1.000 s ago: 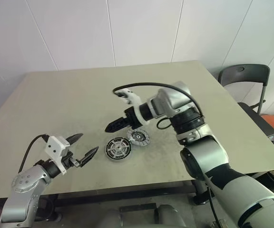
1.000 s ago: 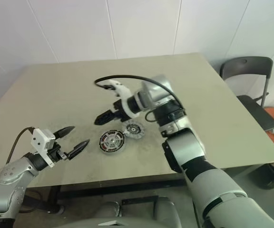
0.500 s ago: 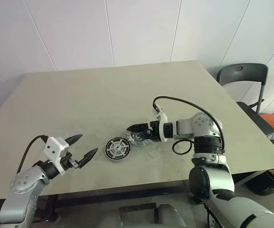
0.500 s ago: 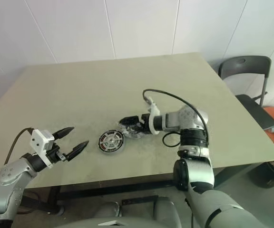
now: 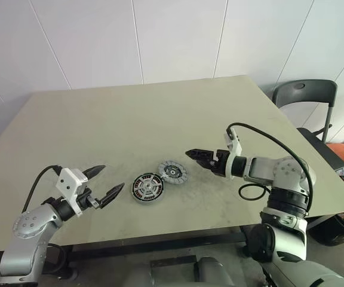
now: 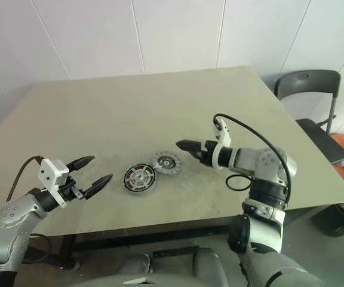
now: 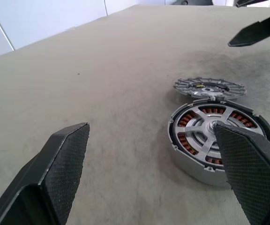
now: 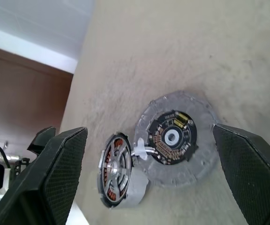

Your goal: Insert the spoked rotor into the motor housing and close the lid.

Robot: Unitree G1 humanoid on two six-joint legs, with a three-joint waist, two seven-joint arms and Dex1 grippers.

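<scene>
Copper windings glint inside the motor housing [image 5: 147, 186] on the beige bench [image 5: 100, 119], the spoked rotor [image 7: 215, 130] seated within, the lid [image 5: 172, 171] touching it alongside. Left claw [image 5: 102, 186] and right claw [image 5: 199, 156] hover spread wide, empty. Left wrist view: housing ahead. Right wrist view: lid flat, circuitry showing.

In the left wrist view the left gripper's [image 7: 149, 173] far finger [image 7: 252, 173] covers the housing's [image 7: 200, 140] near rim at about 4 o'clock, so that stretch of windings is hidden. The right gripper's body [image 7: 259, 30] is cut off by the edge at 2 o'clock. From the head views the chair [image 5: 306, 98] at the right is clear of the edge, and the lid's [image 5: 172, 171] centre is too small to read.
</scene>
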